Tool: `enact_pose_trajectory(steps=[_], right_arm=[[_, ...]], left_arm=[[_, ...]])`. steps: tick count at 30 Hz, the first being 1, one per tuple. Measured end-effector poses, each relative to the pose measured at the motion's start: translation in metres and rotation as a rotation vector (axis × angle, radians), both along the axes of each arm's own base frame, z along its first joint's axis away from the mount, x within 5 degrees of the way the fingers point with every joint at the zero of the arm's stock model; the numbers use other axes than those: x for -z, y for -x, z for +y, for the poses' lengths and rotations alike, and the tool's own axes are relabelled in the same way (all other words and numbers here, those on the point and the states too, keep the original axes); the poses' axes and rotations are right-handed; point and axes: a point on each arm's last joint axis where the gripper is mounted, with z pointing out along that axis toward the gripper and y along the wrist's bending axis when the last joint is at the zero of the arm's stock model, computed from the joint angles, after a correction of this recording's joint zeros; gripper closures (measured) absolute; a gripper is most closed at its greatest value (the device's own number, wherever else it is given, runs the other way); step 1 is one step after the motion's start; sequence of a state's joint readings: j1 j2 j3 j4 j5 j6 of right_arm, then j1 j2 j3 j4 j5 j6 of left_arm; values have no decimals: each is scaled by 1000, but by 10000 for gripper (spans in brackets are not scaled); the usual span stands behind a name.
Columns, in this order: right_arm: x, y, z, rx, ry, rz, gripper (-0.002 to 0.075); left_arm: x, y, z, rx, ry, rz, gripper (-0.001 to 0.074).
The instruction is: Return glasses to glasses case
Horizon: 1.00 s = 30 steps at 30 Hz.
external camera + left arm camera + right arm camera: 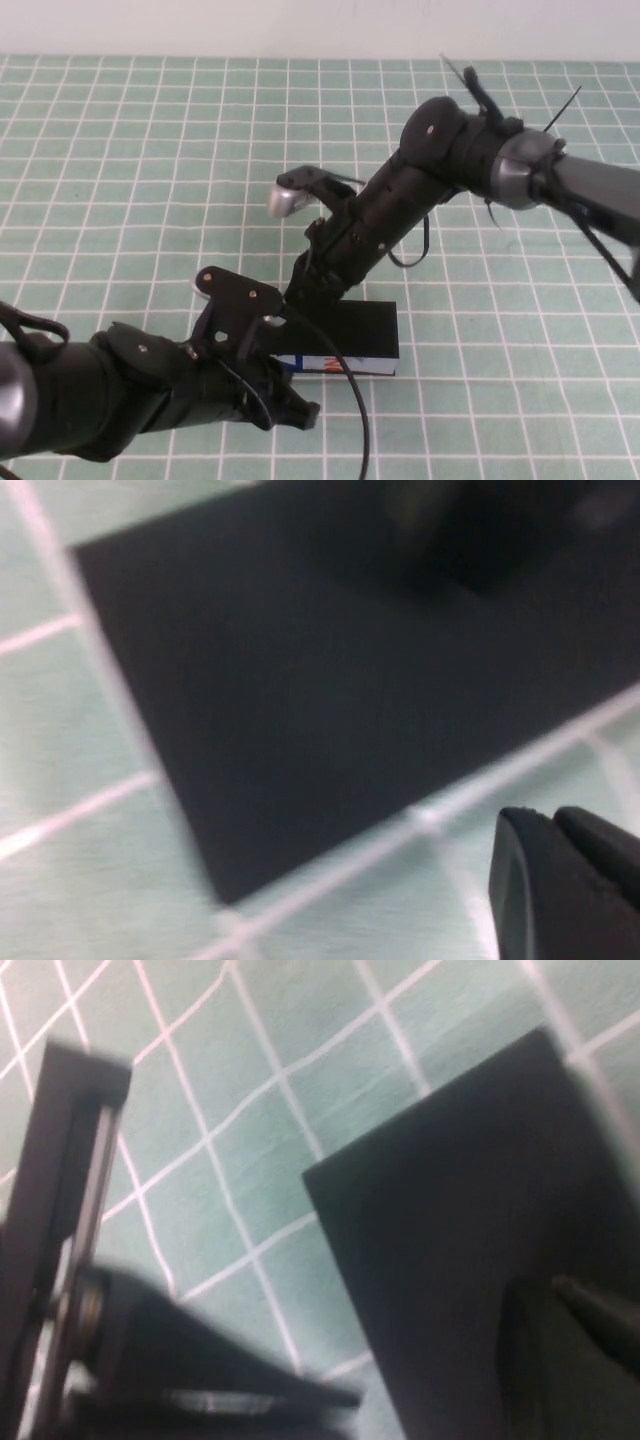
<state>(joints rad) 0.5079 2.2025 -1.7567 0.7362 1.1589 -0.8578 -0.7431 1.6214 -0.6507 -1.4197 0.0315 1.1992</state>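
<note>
The glasses case (pixel 360 322) is a black box lying with its flat lid up, and its white front with blue and orange print (pixel 340 364) faces me. The glasses are not in view. My right gripper (pixel 306 292) reaches down onto the left end of the case; in the right wrist view it (pixel 585 1325) sits over the black lid (pixel 460 1230). My left gripper (pixel 298 412) is shut and empty, low at the front left corner of the case. In the left wrist view it (pixel 552 822) hovers over the mat beside the lid (pixel 330 700).
A green mat with a white grid (pixel 120 150) covers the table. A black cable (pixel 355 420) loops down across the case's front. The right wrist's grey camera (pixel 288 198) sticks out behind the case. The left arm's dark body (pixel 150 1360) shows in the right wrist view.
</note>
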Motion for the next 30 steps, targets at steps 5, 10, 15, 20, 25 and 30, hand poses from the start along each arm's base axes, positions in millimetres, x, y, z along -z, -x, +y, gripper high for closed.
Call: enact_pose_trajectory(steps=[5,10,15,20,25,30], right_arm=[[-43,0,-6,42,-49,-148,737],[-109,9,-16,141,-127,-333,737],[-177,27,-32,277,-226,-491,737],[-241,62,-59,359,-282,-641,737],[-291,106,-98,466,-241,-785,737],[-317,166,-145,583,-207,-897,737]], left_arm=[[-19,10,-4,125,64,-17,737],[-51,20,-2,223,126,-119,737],[-106,32,9,250,230,-303,737],[-165,51,26,277,340,-507,737],[-206,79,50,296,421,-675,737],[-220,101,65,356,441,-748,737]])
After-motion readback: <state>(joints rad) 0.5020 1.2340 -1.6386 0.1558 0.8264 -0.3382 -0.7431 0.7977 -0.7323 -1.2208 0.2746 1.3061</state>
